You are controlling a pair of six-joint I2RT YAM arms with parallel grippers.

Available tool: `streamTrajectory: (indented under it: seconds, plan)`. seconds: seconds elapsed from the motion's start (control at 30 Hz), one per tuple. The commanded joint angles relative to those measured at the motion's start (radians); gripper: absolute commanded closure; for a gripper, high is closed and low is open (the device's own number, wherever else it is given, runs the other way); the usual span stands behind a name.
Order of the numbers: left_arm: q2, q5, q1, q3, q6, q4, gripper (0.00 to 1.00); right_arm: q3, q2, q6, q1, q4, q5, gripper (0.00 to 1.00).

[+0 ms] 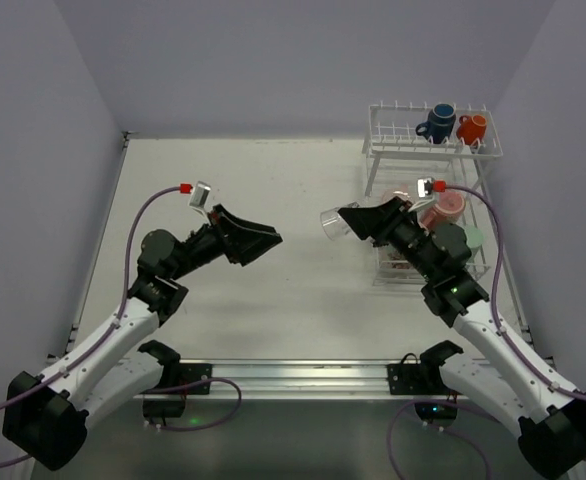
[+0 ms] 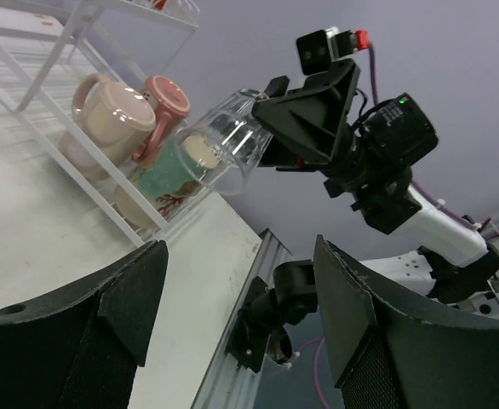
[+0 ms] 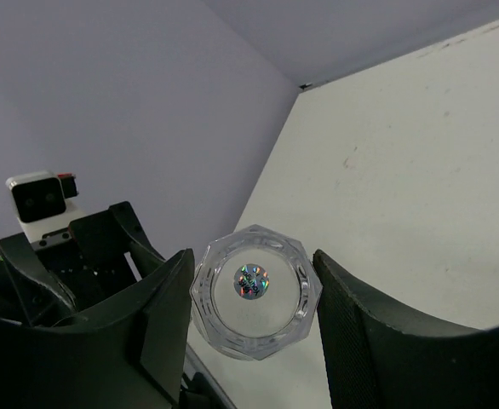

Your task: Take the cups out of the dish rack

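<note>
Seen from above, the right fingers (image 1: 354, 222) are closed on a clear faceted glass cup (image 1: 331, 224). The cup is held on its side above the pale surface (image 1: 223, 180), with its mouth turned away from them. The left fingers (image 1: 261, 246) are spread wide with nothing between them; they are aimed at the cup and kept apart from it. A white wire dish rack (image 1: 398, 140) stands behind the right fingers. A small dark blue mug (image 1: 436, 122) and a small orange-red mug (image 1: 472, 128) are seen on its upper shelf, well beyond them.

In the left wrist view, the cup is seen past the gap of the left fingers, clamped by the right fingers. Beyond it, a pale pink mug (image 2: 113, 115), a red-pink mug (image 2: 171, 95) and a light green mug (image 2: 160, 175) are lodged on the lower shelf.

In the right wrist view, the cup's base, marked by a shiny round sticker (image 3: 251, 281), is pressed between the right fingers on both sides. The left fingers are visible beyond it, to the left.
</note>
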Motion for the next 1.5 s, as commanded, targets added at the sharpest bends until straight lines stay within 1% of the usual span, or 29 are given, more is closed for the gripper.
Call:
streamTrajectory:
  seconds: [0.0, 0.03, 0.2, 0.23, 0.33, 0.57, 0.93, 0.97, 1.0, 1.1, 1.13, 1.17, 1.2, 1.23, 1.37, 1.47]
  plan:
    - [0.018, -0.019, -0.029, 0.035, -0.060, 0.130, 0.27, -0.045, -0.035, 0.147, 0.005, 0.212, -0.097, 0.73]
    - [0.038, -0.025, -0.043, 0.044, -0.053, 0.138, 0.28, -0.057, -0.027, 0.167, 0.005, 0.242, -0.113, 0.73]
    - [0.093, -0.061, -0.078, 0.077, -0.036, 0.147, 0.32, -0.108, -0.010, 0.198, 0.008, 0.285, -0.128, 0.74]
    - [0.119, -0.061, -0.089, 0.078, -0.039, 0.158, 0.35, -0.111, -0.004, 0.204, 0.011, 0.296, -0.134, 0.74]
    - [0.167, -0.058, -0.118, 0.084, -0.051, 0.176, 0.39, -0.112, 0.010, 0.208, 0.012, 0.310, -0.131, 0.74]
    - [0.231, -0.065, -0.210, 0.117, -0.059, 0.228, 0.39, -0.103, 0.062, 0.211, 0.029, 0.327, -0.125, 0.74]
    - [0.294, -0.104, -0.235, 0.112, -0.054, 0.308, 0.39, -0.134, 0.116, 0.240, 0.078, 0.403, -0.116, 0.74]
    - [0.294, -0.142, -0.241, 0.103, -0.039, 0.322, 0.42, -0.143, 0.126, 0.251, 0.089, 0.422, -0.110, 0.74]
    - [0.294, -0.142, -0.245, 0.103, -0.039, 0.322, 0.42, -0.143, 0.126, 0.251, 0.089, 0.422, -0.110, 0.74]
    - [0.290, -0.185, -0.252, 0.097, -0.015, 0.330, 0.48, -0.157, 0.151, 0.270, 0.100, 0.450, -0.104, 0.74]
    - [0.287, -0.193, -0.252, 0.095, -0.004, 0.333, 0.57, -0.162, 0.157, 0.280, 0.103, 0.460, -0.104, 0.74]
    - [0.282, -0.214, -0.252, 0.092, 0.001, 0.333, 0.63, -0.169, 0.165, 0.285, 0.112, 0.482, -0.105, 0.74]
    - [0.276, -0.228, -0.252, 0.089, 0.008, 0.333, 0.73, -0.172, 0.178, 0.290, 0.115, 0.488, -0.104, 0.74]
    - [0.264, -0.240, -0.252, 0.084, 0.027, 0.328, 1.00, -0.174, 0.183, 0.297, 0.120, 0.496, -0.104, 0.74]
    - [0.213, -0.332, -0.252, 0.080, 0.094, 0.218, 1.00, -0.194, 0.185, 0.305, 0.130, 0.517, -0.090, 0.74]
    - [0.178, -0.387, -0.252, 0.075, 0.137, 0.141, 1.00, -0.198, 0.176, 0.302, 0.132, 0.511, -0.084, 0.71]
